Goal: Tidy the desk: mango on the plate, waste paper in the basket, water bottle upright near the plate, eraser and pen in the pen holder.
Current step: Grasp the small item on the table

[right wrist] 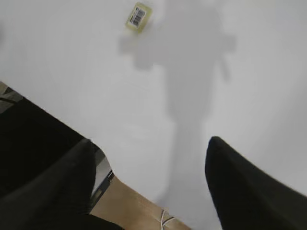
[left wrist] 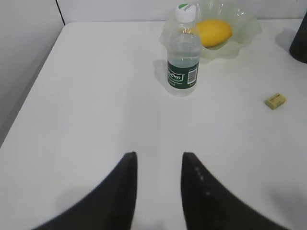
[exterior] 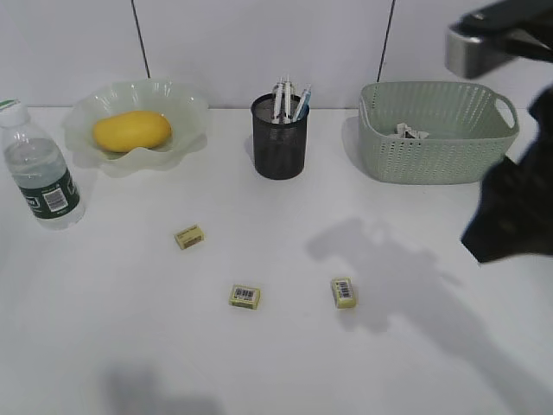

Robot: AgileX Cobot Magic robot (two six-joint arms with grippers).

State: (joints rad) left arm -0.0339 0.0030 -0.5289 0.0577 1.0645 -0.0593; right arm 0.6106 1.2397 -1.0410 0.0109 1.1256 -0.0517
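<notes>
Nearest us on the bench (exterior: 112, 328) lie three erasers: one (exterior: 245, 296), one (exterior: 344, 292) and one (exterior: 189, 236). Our left hand (left wrist: 158, 167) and right hand (right wrist: 148, 158) both hang released, holding nothing. Farther back, the water bottle (exterior: 39, 169) stands upright just beside the plate (exterior: 186, 108) carrying the mango (exterior: 131, 130). Pens (exterior: 289, 99) fill the pen holder (exterior: 279, 143); waste paper (exterior: 411, 132) lies in the basket (exterior: 436, 151).

A staged test bench: bare white desk (exterior: 130, 346) against plain white panels; no furnishings visible.
</notes>
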